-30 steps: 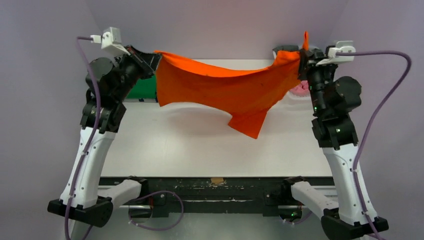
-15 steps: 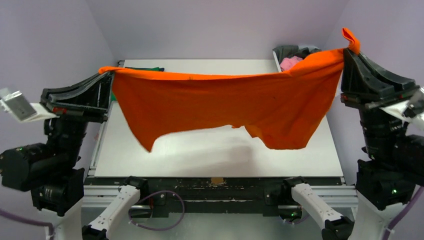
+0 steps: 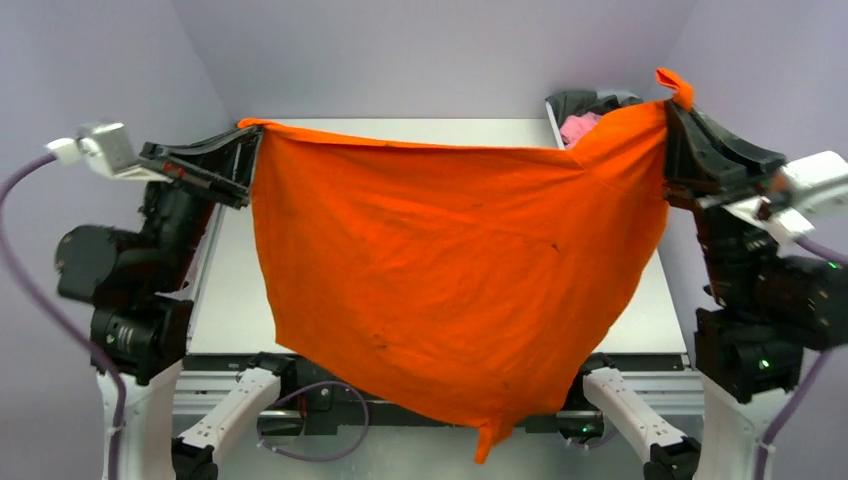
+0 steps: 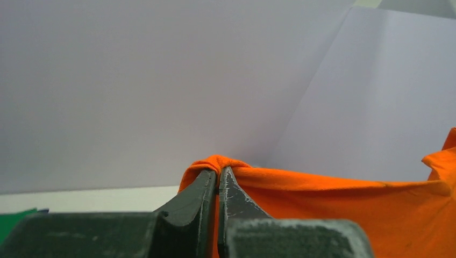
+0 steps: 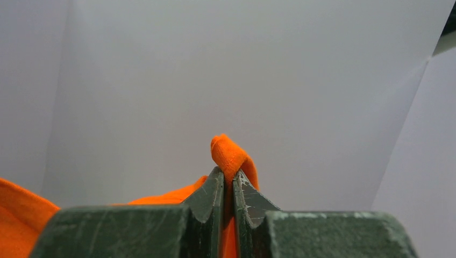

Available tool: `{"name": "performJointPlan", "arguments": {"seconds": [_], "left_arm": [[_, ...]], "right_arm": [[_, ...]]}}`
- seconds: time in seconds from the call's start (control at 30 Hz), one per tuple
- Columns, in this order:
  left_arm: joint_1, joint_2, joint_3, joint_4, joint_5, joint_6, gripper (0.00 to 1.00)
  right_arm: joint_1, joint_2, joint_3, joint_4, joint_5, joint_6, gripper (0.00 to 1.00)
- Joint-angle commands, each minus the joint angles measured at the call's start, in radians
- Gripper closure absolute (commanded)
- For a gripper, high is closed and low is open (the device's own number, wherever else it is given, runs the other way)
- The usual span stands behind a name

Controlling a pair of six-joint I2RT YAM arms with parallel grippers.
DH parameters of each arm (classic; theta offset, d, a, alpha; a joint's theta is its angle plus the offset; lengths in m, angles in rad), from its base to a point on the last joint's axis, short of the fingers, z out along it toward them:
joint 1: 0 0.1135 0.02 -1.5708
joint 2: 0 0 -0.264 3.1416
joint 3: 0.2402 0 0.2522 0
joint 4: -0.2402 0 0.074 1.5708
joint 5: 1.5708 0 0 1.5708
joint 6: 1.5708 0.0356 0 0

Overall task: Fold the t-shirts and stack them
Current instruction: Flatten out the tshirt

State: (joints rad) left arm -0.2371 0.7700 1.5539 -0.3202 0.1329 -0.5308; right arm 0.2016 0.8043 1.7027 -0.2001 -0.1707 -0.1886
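The bright orange t-shirt (image 3: 450, 270) hangs spread in the air between both arms, covering most of the table in the top view; its lower tip reaches below the table's near edge. My left gripper (image 3: 250, 130) is shut on its upper left corner, seen pinched in the left wrist view (image 4: 218, 171). My right gripper (image 3: 668, 105) is shut on the upper right corner, with a loop of cloth (image 5: 228, 153) poking above the jaws. A pink t-shirt (image 3: 580, 126) and dark cloth (image 3: 590, 102) lie at the far right. A green patch (image 4: 13, 219) shows at the left.
The white table (image 3: 225, 300) shows at the left and right of the hanging shirt. The back wall and side walls are plain lilac. Both arms are raised high at the table's left and right sides.
Both grippers have swung the orange shirt upward and away from each other. The shirt now hangs fully spread and much lower, its bottom tip past the table's near edge.
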Motion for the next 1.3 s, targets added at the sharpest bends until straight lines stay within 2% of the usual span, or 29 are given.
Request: {"name": "performJointPlan", "arguments": {"seconds": [0.0,0.1,0.23,0.37,0.5,0.57,0.63,0.73,0.8,0.87,0.9,1.0,1.03,1.07,1.13,1.27], "left_arm": [[-0.004,0.074,-0.127,-0.016,-0.140,-0.013,1.00],[-0.004,0.138,-0.233,-0.015,-0.269,-0.034,1.00],[-0.002,0.280,-0.353,-0.011,-0.366,-0.099,1.00],[0.003,0.488,-0.353,-0.034,-0.423,-0.111,1.00],[0.031,0.768,-0.221,-0.091,-0.429,-0.111,1.00],[0.053,0.899,-0.124,-0.152,-0.407,-0.135,1.00],[0.089,1.026,-0.016,-0.219,-0.323,-0.162,1.00],[0.117,1.170,0.102,-0.242,-0.276,-0.168,1.00],[0.127,1.248,0.180,-0.267,-0.277,-0.174,0.98],[0.133,1.316,0.269,-0.283,-0.292,-0.173,0.88],[0.134,1.337,0.308,-0.294,-0.306,-0.174,0.78],[0.137,1.397,0.446,-0.348,-0.303,-0.164,0.37],[0.136,1.413,0.490,-0.374,-0.292,-0.158,0.30],[0.136,1.417,0.523,-0.392,-0.277,-0.154,0.24],[0.132,1.399,0.527,-0.399,-0.251,-0.153,0.15],[0.109,1.303,0.409,-0.355,-0.209,-0.143,0.04]], "right_arm": [[-0.002,0.049,-0.187,0.111,0.158,-0.029,1.00],[-0.002,0.072,-0.324,0.179,0.226,-0.005,1.00],[-0.002,0.143,-0.486,0.265,0.217,0.030,1.00],[-0.003,0.293,-0.593,0.364,0.214,0.084,1.00],[-0.002,0.526,-0.584,0.442,0.192,0.123,1.00],[-0.002,0.650,-0.531,0.436,0.191,0.137,1.00],[-0.003,0.785,-0.469,0.426,0.207,0.138,1.00],[-0.003,0.944,-0.367,0.396,0.248,0.138,1.00],[-0.001,1.042,-0.307,0.410,0.249,0.133,0.96],[-0.002,1.149,-0.226,0.414,0.249,0.119,0.91],[-0.001,1.202,-0.178,0.413,0.241,0.116,0.90],[-0.001,1.360,0.011,0.341,0.260,0.144,0.82],[-0.001,1.396,0.085,0.286,0.270,0.163,0.77],[-0.001,1.427,0.152,0.238,0.264,0.174,0.71],[-0.002,1.420,0.171,0.202,0.218,0.182,0.68],[0.001,1.298,0.043,0.205,0.175,0.182,0.66]]}}
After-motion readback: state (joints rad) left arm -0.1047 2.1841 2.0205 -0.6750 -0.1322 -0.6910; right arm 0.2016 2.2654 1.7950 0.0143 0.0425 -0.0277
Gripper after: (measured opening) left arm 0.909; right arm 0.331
